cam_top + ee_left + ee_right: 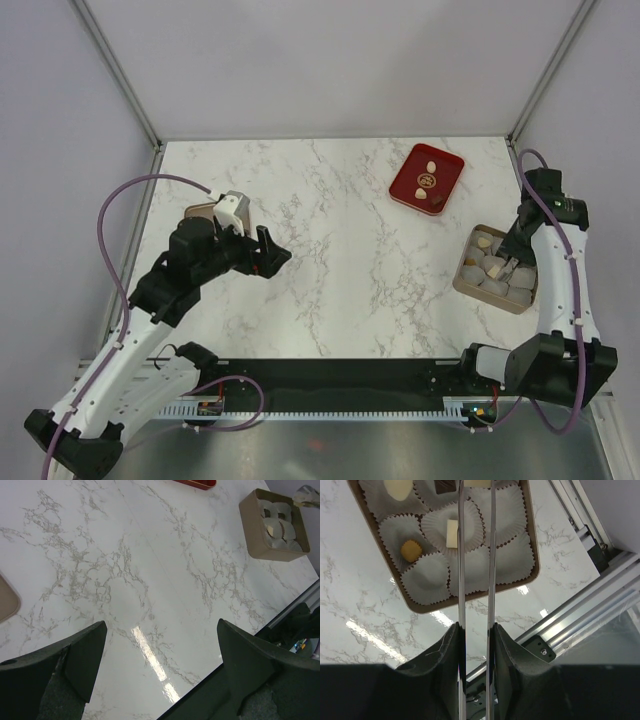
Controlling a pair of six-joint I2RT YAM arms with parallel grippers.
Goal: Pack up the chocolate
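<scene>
Chocolate lumps lie in two places. Two cream ones [431,166] and a dark one rest on the red tray [410,190]. Others sit in paper cups in the tan box [532,535]: a cream bar [452,532], a round golden one [411,550], a cream one [399,487] and a dark one [445,485]. My right gripper [475,627] [512,262] hangs over the box, shut on thin metal tongs [461,570]. Their blades reach over the cups, and a cream piece [477,482] shows between them at the frame's top edge. My left gripper [161,625] [272,252] stands open and empty over bare table.
A tan lid [200,212] lies at the left, behind my left wrist. The marble table [340,240] ends at a black rail and aluminium frame [580,615] just near the box. Grey walls close in the back and sides.
</scene>
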